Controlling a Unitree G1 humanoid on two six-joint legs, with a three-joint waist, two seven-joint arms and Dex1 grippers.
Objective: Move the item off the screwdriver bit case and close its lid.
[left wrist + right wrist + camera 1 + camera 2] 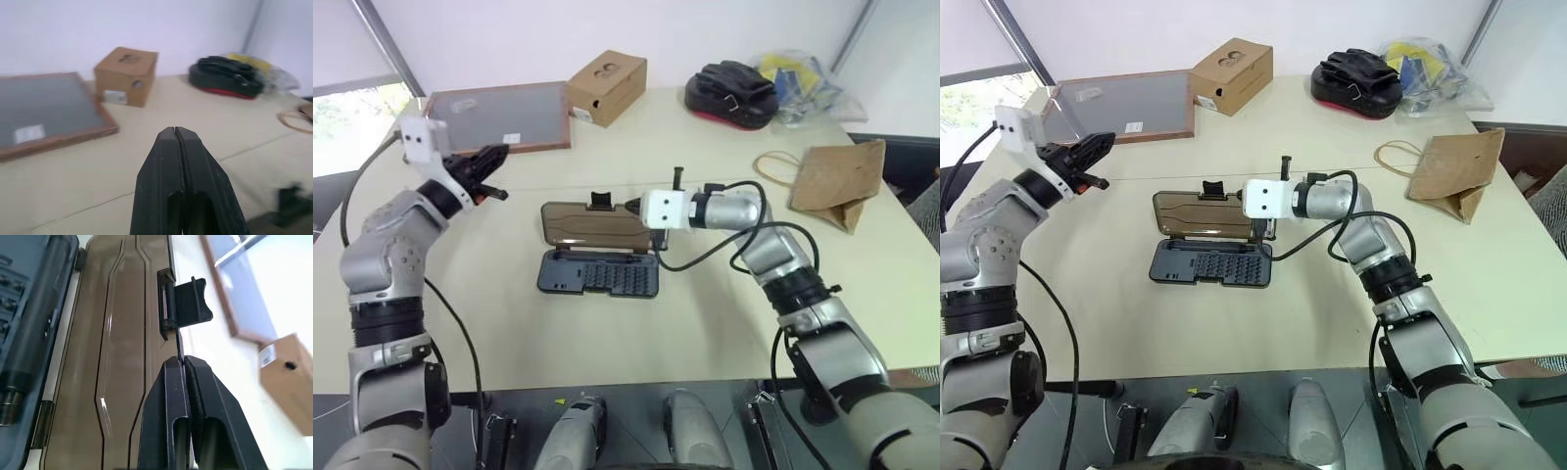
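Wood-framed grey board [499, 117] and cardboard box [607, 86] lie beyond the left pincer; black pouch [732, 95] beyond the right.

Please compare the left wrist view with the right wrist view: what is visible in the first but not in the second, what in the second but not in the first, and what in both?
Left wrist alone: the black pouch, the left gripper with fingers pressed together.

Right wrist alone: the dark tray, the right gripper shut at the lid's edge.

Both: the cardboard box, the wood-framed board, the table, the smoky-brown lid lying open, its black latch.
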